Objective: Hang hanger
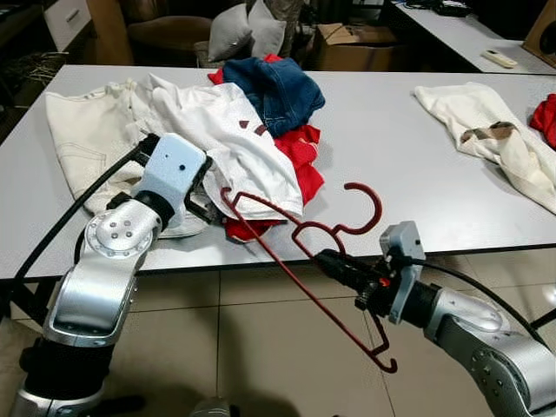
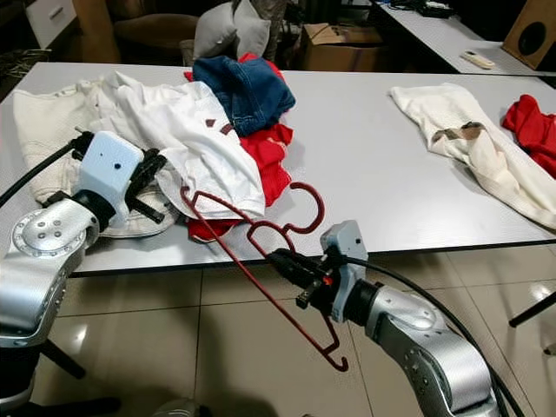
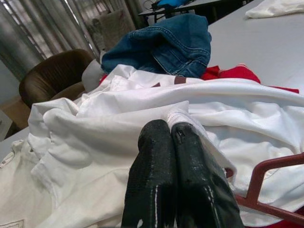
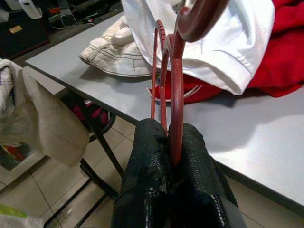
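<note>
A red wire hanger (image 1: 347, 323) hangs past the table's front edge, with my right gripper (image 1: 326, 258) shut on its neck just below the hook. In the right wrist view the hanger's rod (image 4: 176, 95) runs up from between the black fingers (image 4: 147, 142). The hanger's upper end is in front of the hem of a white shirt (image 1: 234, 130) on the table (image 1: 391, 139). My left gripper (image 1: 204, 208) is at the shirt's front edge. In its wrist view the fingers (image 3: 156, 161) are pressed together with a fold of the white shirt (image 3: 237, 104) at their tips.
Blue jeans (image 1: 278, 87) and a red garment (image 1: 304, 165) lie under and behind the white shirt, and a cream garment (image 1: 78, 130) to its left. A second cream garment (image 1: 486, 130) and a red cloth (image 1: 546, 117) lie at the right. Tiled floor (image 1: 261, 347) is in front.
</note>
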{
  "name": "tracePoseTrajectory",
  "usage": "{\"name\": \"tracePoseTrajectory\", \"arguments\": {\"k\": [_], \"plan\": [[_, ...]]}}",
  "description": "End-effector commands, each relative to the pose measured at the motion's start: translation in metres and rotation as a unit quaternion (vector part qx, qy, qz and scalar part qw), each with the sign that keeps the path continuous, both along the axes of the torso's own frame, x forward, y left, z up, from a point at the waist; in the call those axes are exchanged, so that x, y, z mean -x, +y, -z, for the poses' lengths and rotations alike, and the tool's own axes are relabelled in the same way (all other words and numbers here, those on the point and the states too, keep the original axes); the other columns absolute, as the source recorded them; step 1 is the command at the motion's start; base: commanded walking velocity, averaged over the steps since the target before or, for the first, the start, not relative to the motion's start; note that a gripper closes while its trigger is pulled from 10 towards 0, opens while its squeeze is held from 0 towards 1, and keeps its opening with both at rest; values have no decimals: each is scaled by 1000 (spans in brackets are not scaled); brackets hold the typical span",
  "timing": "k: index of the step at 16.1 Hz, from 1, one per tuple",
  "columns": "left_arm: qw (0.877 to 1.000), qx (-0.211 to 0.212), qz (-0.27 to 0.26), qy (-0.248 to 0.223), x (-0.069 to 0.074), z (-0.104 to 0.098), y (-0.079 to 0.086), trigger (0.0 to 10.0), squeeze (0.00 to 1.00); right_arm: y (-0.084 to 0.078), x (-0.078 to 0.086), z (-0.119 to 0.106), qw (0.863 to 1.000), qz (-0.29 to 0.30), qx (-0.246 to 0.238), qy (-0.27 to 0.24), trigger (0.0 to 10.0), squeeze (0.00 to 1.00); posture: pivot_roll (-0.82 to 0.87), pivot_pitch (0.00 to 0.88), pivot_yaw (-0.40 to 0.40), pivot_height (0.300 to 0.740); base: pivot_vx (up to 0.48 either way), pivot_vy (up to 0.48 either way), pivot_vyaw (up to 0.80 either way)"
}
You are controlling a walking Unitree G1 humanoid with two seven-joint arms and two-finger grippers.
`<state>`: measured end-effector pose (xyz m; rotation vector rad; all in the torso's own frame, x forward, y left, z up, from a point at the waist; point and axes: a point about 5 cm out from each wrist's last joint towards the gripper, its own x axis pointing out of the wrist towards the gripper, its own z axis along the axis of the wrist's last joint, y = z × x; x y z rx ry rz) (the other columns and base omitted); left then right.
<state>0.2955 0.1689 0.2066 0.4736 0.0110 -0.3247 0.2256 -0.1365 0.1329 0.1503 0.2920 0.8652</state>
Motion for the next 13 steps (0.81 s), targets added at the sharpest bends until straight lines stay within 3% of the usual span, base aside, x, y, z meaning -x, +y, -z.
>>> {"name": "tracePoseTrajectory", "arguments": {"k": [1,4,10,13], "plan": [[1000,-3,-7,-13,-3,-8,2,0,0,-4,-2,-2,1000,16,11,-7,10000,0,53,17,-35,740,0,0,0],[1000,1,11,-13,0,-11,0,0,0,-7,-5,1,999,28,19,2,10000,0,56,16,-37,740,0,0,0],[995,90,6,-50,0,-34,-2,0,0,-12,-3,14,997,18,61,33,10000,0,60,22,-48,740,0,0,0],[993,100,3,-54,-1,-39,1,0,0,-20,-9,9,997,55,53,21,10000,0,56,23,-47,740,0,0,0]]}}
